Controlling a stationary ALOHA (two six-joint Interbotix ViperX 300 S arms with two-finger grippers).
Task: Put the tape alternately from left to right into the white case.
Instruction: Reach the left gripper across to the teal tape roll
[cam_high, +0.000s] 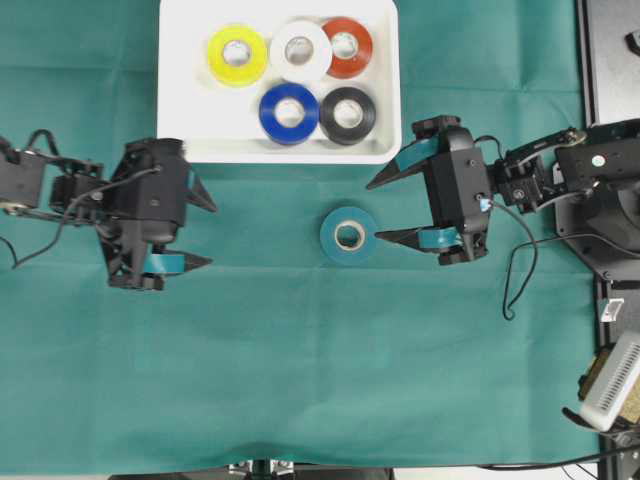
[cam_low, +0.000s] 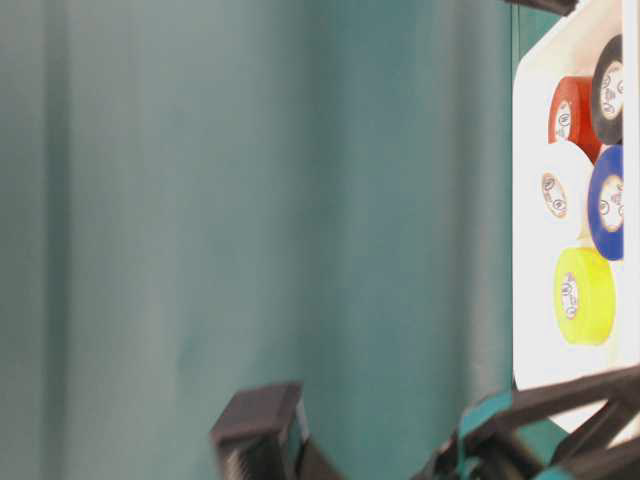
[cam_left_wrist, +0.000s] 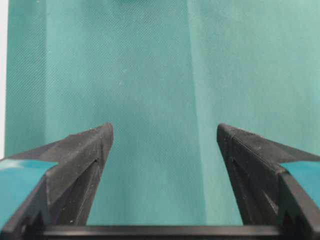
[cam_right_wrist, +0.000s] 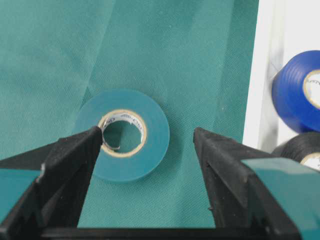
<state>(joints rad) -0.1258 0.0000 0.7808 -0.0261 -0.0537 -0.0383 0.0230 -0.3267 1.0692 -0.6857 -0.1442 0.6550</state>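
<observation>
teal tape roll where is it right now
In the overhead view the teal tape roll lies flat on the green cloth, just below the white case, beside the open right gripper.

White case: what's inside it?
Five tape rolls lie flat in the white case: yellow, white, red, blue and black. Whatever is under them is covered.

A robotics lab setup: a bench (cam_high: 300, 380) draped in creased teal cloth, two black jointed robot arms (cam_high: 90, 195) (cam_high: 560, 175) with loose black cables (cam_high: 520, 270) mounted at either side, a dark metal frame (cam_high: 610, 60) along the edge, and a small white ribbed box (cam_high: 612, 385) nearby.
</observation>
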